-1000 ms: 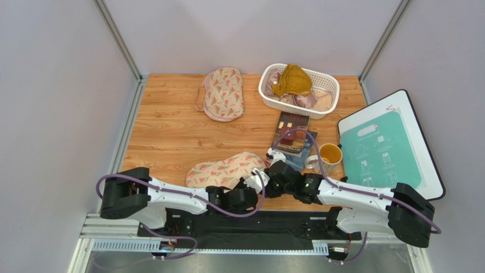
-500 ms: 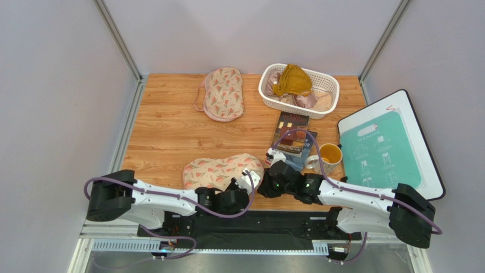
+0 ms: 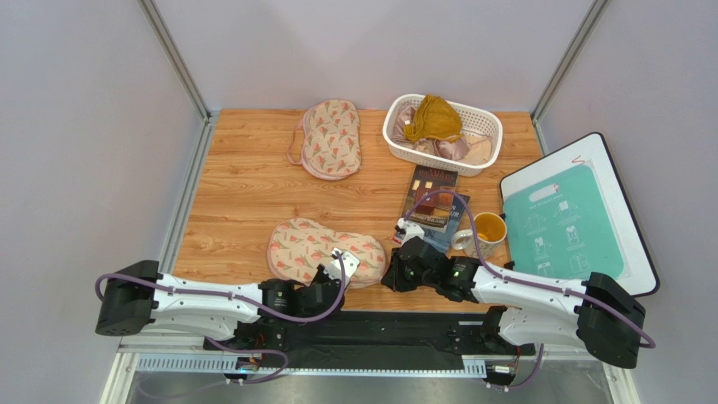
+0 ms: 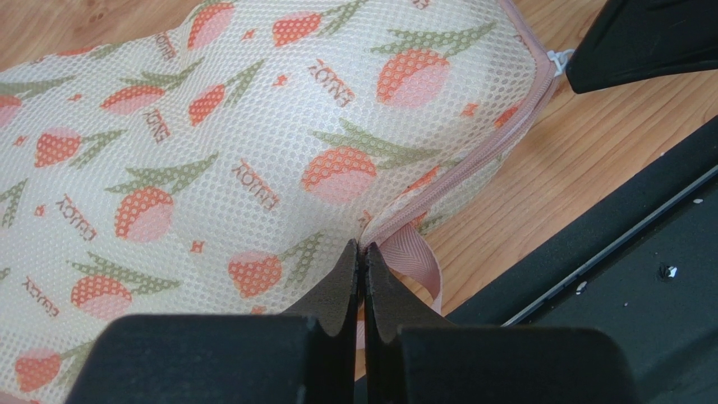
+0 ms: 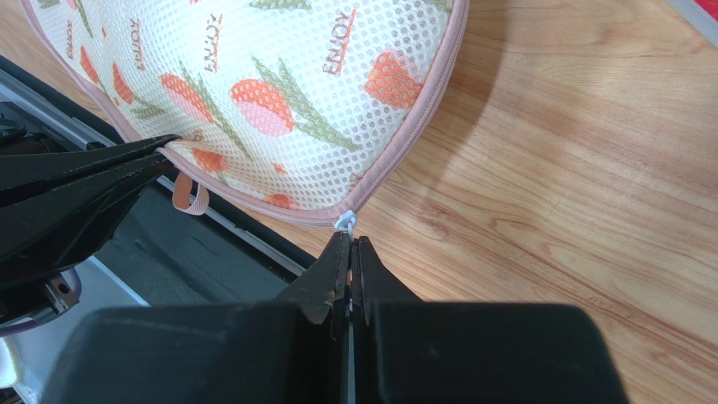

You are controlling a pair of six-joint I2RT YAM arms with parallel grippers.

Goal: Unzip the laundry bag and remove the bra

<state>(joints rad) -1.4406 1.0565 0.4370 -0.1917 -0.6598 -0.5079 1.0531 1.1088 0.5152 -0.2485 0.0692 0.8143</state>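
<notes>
Two closed grips share the bag (image 3: 324, 250), which lies at the near edge of the table (image 3: 244, 194), just ahead of the arm bases. The left gripper (image 4: 364, 252) is clenched on the pink trim (image 4: 476, 164) right beside the loop (image 4: 419, 257). The right gripper (image 5: 350, 246) is clenched on the white pull (image 5: 344, 221) at the bag's rounded end.

The zip looks shut along all the trim that shows, so the step in hand is the unzipping itself. To do it well, the left should anchor the bag flat and not lift. The right should draw the pull along the curve of the trim, low and in line with the teeth, since so small a tab could slip from the fingertips. The mesh is soft and may bunch ahead of the slider; a seam held taut between the two grips should prevent that.

The bra is not in view; presumably it sits inside this bag.
</notes>
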